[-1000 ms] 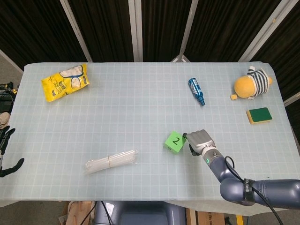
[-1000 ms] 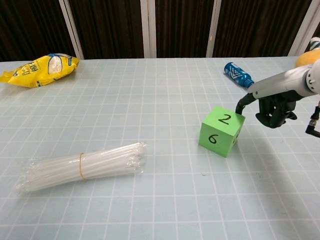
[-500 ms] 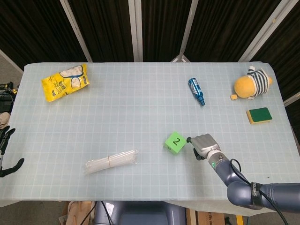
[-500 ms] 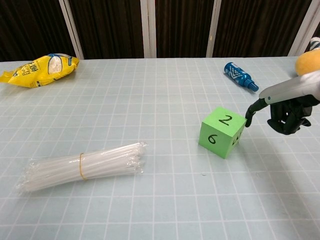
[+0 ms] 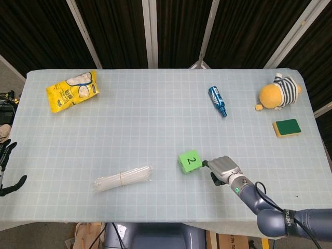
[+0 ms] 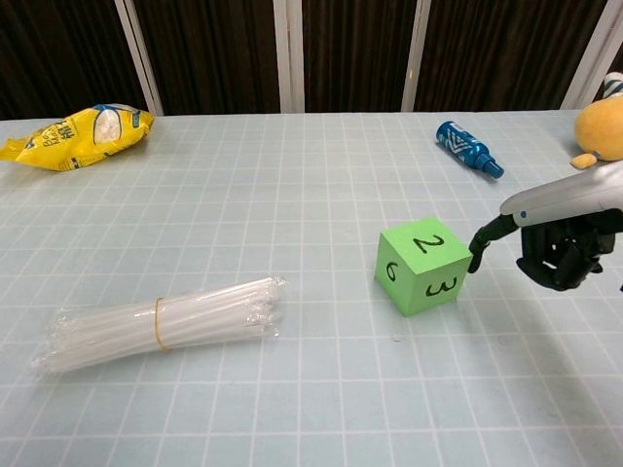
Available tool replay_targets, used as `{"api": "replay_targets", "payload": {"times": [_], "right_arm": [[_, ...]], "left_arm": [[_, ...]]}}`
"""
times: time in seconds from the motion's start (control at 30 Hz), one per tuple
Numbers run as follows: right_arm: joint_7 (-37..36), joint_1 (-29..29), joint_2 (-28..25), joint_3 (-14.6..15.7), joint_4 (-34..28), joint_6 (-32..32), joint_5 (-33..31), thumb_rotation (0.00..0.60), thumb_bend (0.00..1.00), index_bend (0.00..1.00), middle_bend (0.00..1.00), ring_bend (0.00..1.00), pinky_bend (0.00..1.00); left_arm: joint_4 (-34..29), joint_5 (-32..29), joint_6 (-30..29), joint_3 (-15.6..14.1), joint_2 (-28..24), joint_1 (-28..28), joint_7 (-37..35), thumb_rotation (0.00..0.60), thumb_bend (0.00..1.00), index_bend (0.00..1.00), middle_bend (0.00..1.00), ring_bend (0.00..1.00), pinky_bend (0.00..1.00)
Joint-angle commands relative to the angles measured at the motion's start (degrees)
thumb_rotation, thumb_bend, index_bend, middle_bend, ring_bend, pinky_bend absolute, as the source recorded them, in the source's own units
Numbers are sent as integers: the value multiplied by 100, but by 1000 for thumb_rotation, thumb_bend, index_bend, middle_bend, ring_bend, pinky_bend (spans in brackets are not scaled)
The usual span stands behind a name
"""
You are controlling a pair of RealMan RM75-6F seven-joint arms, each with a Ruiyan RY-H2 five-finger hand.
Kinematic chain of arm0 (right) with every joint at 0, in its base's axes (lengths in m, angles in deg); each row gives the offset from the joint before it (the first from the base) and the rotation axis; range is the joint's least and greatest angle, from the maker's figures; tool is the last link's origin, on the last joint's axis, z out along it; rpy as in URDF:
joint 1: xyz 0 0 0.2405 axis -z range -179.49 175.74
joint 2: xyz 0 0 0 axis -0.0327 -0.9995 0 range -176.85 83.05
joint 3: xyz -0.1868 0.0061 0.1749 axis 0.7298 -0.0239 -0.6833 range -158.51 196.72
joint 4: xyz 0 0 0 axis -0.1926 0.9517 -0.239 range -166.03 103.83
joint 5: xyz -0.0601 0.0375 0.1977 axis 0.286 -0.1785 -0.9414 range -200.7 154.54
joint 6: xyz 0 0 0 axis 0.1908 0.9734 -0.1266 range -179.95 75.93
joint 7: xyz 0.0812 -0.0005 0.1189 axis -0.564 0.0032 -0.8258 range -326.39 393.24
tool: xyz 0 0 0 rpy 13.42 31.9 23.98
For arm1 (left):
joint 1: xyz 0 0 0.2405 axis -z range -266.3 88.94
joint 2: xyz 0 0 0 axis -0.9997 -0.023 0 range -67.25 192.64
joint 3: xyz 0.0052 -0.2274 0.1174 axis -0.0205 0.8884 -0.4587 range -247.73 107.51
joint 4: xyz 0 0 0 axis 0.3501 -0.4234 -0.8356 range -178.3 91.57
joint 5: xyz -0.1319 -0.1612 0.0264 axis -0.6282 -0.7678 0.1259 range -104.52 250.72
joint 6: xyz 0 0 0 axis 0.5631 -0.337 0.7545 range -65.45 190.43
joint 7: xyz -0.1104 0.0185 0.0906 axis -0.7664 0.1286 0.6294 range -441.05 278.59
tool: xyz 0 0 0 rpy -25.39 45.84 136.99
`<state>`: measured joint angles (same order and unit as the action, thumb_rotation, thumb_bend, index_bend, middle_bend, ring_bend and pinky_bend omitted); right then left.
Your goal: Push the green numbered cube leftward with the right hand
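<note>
The green numbered cube (image 5: pixel 189 161) (image 6: pixel 421 265) stands on the white gridded table, right of centre and a little in front of the middle. It is turned, with 2 on top and 6 and 3 on the sides facing the chest view. My right hand (image 5: pixel 223 168) (image 6: pixel 555 243) is just right of it. One outstretched fingertip (image 6: pixel 478 257) touches the cube's right edge, the other fingers are curled in and hold nothing. My left hand (image 5: pixel 7 168) hangs off the table's left edge with dark fingers apart, holding nothing.
A bundle of clear straws (image 5: pixel 123 178) (image 6: pixel 165 321) lies left of the cube. A yellow snack bag (image 5: pixel 72 90) sits far left, a blue bottle (image 5: pixel 218 100) at the back, and a plush toy (image 5: pixel 279 93) and a sponge (image 5: pixel 287 127) at the right.
The right hand drew back, then came in with a finger out. The cube has slid a little leftward and turned, so its 3 face now shows.
</note>
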<state>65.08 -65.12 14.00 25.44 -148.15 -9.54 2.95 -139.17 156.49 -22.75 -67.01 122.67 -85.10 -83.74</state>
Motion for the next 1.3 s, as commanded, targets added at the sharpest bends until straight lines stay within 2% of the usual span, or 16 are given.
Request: {"api": "replay_targets", "payload": {"times": [0.03, 0.3, 0.57, 1.13, 1.3], "right_arm": [[-64, 14, -15, 32, -83, -17, 93, 600, 784, 226, 820, 788, 655], [-226, -87, -2, 59, -260, -200, 208, 600, 784, 226, 820, 788, 654], [-367, -275, 267, -19, -157, -265, 216, 600, 784, 226, 820, 788, 655], [-702, -853, 686, -137, 70, -466, -303, 600, 783, 226, 820, 788, 655], [-1021, -863, 782, -285, 166, -571, -313, 600, 784, 226, 820, 788, 655]], "left_arm": [[-1, 0, -4, 0, -1, -3, -3, 600, 344, 28, 0, 0, 0], [-2, 5, -13, 0, -8, -8, -23, 600, 344, 28, 0, 0, 0], [6, 5, -18, 4, -26, -13, -73, 600, 344, 28, 0, 0, 0], [37, 8, -34, 18, -77, -26, -235, 600, 344, 28, 0, 0, 0], [42, 6, -13, 16, -81, -18, -250, 600, 344, 28, 0, 0, 0]]}}
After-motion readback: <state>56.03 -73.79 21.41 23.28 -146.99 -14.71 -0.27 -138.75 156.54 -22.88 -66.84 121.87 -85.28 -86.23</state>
